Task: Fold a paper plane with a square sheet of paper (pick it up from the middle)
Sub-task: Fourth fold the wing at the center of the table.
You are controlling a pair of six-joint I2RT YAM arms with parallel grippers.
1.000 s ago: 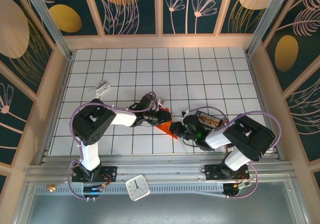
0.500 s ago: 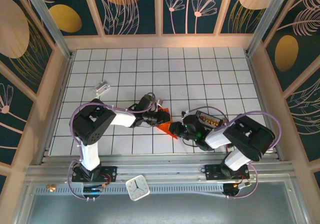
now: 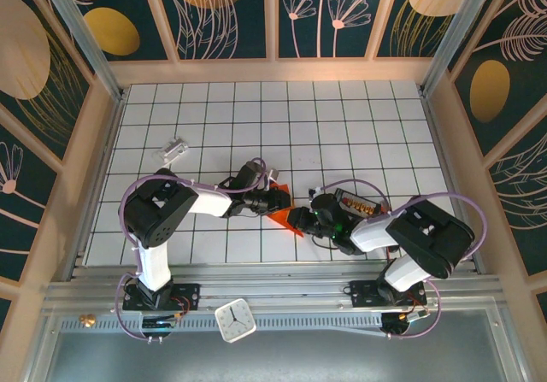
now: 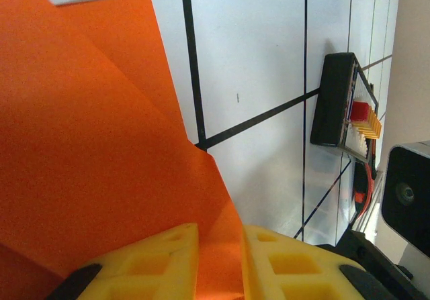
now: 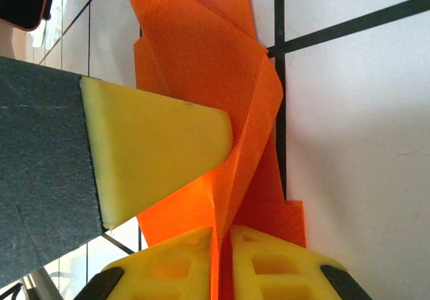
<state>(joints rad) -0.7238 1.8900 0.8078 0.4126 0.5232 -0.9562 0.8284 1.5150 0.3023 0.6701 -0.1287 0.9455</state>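
Observation:
The square sheet of paper (image 3: 281,217) is bright orange and partly folded, lying crumpled into creased flaps at the table's near middle. My left gripper (image 3: 280,202) reaches in from the left. In the left wrist view its yellow fingers (image 4: 148,263) stand a little apart with a raised fold of the sheet (image 4: 87,145) between them. My right gripper (image 3: 301,220) comes from the right. Its jaws (image 5: 224,260) are nearly together on a standing crease of the sheet (image 5: 201,52). One left finger (image 5: 154,152) presses against the paper's side just ahead of them.
A small black tray (image 3: 359,202) with red-orange bits sits right behind the right gripper, also seen in the left wrist view (image 4: 336,98). A silvery-white block (image 3: 173,149) lies at the far left. A white clock (image 3: 234,320) rests on the front rail.
Both grippers stay at the paper. The right arm's elbow has shifted slightly to the right; the sheet has hardly moved.

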